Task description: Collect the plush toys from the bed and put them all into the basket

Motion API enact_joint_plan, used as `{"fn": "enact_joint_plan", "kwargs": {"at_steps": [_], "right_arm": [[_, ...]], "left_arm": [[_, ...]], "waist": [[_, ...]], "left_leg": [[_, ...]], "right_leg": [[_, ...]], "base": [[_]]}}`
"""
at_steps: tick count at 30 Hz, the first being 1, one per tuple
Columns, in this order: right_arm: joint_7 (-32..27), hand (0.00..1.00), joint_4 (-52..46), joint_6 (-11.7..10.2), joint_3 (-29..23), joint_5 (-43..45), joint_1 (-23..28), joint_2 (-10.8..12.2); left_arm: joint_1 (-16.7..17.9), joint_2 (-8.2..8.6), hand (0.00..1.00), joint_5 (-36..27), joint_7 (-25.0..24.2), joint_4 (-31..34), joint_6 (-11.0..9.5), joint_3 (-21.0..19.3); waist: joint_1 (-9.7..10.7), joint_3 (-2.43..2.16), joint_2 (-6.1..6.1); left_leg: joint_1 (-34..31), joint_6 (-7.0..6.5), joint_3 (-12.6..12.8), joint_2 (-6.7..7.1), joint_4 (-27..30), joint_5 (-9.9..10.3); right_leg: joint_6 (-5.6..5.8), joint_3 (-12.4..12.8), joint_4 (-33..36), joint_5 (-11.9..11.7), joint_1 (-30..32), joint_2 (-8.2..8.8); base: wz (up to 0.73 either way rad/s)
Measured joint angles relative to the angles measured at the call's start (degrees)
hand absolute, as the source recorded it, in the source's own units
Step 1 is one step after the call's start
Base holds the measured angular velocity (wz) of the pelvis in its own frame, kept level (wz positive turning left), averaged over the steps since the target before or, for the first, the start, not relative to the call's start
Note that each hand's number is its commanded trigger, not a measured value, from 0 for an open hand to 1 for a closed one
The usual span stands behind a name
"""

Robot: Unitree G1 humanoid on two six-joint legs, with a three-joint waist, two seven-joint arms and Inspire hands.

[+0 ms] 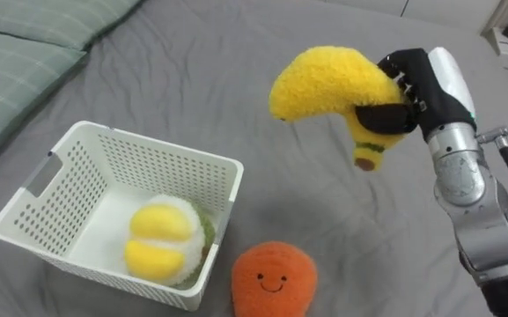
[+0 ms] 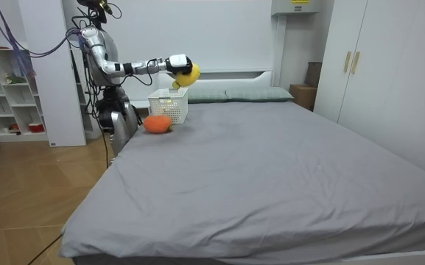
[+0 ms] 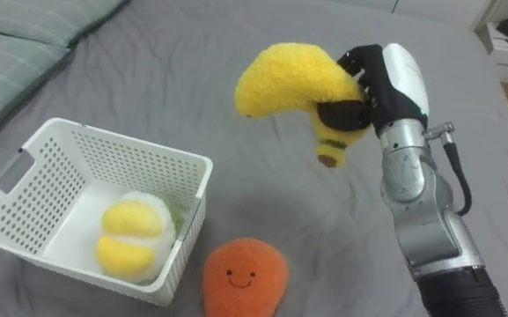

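Grey bed (image 1: 192, 79), smooth matte sheet with faint creases, covers most of the eye views; pale green striped pillows (image 1: 25, 53) lie at the upper left of the frame. Task item: plush banana (image 1: 324, 84), bright yellow, fuzzy pile, curved crescent shape, with its stem end pointing down and showing a green band and a brown tip. It is held in the air at upper right of centre, clear of the sheet. Right hand (image 1: 412, 88), dark fingers on a white and silver forearm, is clenched around the banana near its stem end. White basket (image 1: 148, 145) sits at the lower left of the frame: rigid plastic, rectangular, walls perforated with small holes, a slot handle in the left wall. It contains one round plush (image 1: 165, 239), white fleece with two yellow lobes and a green edge. An orange plush (image 1: 273, 280), rounded with a stitched smiling face, lies on the sheet at bottom centre, just beside the basket's right corner.
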State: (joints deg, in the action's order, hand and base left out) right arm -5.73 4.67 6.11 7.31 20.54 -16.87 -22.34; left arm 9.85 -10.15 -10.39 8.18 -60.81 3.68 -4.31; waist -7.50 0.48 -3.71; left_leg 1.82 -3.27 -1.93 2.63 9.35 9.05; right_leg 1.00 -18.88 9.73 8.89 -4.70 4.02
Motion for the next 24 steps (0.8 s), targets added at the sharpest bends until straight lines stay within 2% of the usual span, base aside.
{"fn": "enact_joint_plan", "kwargs": {"at_steps": [4, 7, 11, 17, 19, 24], "right_arm": [[2.2, 1.00, -3.3, 0.1, 0.4, 0.0, 0.0, 0.1], [3.3, 1.00, -4.7, 0.0, 0.6, 0.8, 0.0, 1.6], [3.8, 1.00, -6.5, 1.6, 3.7, 0.9, 0.0, 3.0], [4.9, 1.00, -7.2, 2.2, 6.8, 1.1, -0.5, 6.5], [5.8, 1.00, -7.3, 2.3, 8.5, 1.3, -0.7, 7.6], [8.6, 1.00, -7.3, 3.9, 12.3, 1.6, -2.5, 8.6]], "left_arm": [[0.7, 0.01, 0.00, 2.3, -0.1, 0.0, 0.0, -0.1], [1.3, 0.02, 0.00, 2.6, -0.1, -1.1, 0.0, -0.1], [2.2, 0.21, 0.00, 2.6, -0.3, -1.1, 0.5, -0.1], [1.9, 0.37, 0.00, 3.8, -0.3, -1.1, 1.3, 0.0], [1.9, 0.35, 0.00, 3.8, -0.3, -0.9, 1.3, 0.0], [1.2, 0.41, 0.00, 7.5, -0.3, 0.8, 2.3, 0.0]], "waist": [[-0.9, 0.03, 0.01], [-1.5, 0.03, 0.01], [-3.6, 0.01, -0.01], [-7.2, -0.04, -0.12], [-7.3, -0.02, -0.14], [-10.5, 0.28, -0.78]], "left_leg": [[0.0, -0.05, -0.2, 0.06, 0.1, 0.2], [-0.1, -0.04, -1.0, 0.18, 0.4, 0.2], [-0.3, 0.00, -1.5, 0.22, 0.4, 0.2], [-1.2, -0.02, -3.4, 0.72, 1.3, 0.1], [-1.5, -0.04, -4.5, 1.03, 1.6, 0.1], [-2.7, -0.02, -5.7, 1.43, 2.3, 0.1]], "right_leg": [[0.01, 0.2, 0.0, 0.0, -0.2, -0.04], [0.01, -0.2, 0.0, 0.0, -0.5, -0.04], [0.03, -1.5, 0.0, 0.0, -0.6, 0.11], [0.19, -3.6, -0.2, 0.1, -0.9, 0.44], [0.28, -4.6, -0.2, 0.2, -1.1, 0.63], [0.36, -5.2, -0.2, 0.2, -0.8, 0.80]], "base": [[0.01], [0.08], [0.09], [0.18], [0.21], [0.13]]}}
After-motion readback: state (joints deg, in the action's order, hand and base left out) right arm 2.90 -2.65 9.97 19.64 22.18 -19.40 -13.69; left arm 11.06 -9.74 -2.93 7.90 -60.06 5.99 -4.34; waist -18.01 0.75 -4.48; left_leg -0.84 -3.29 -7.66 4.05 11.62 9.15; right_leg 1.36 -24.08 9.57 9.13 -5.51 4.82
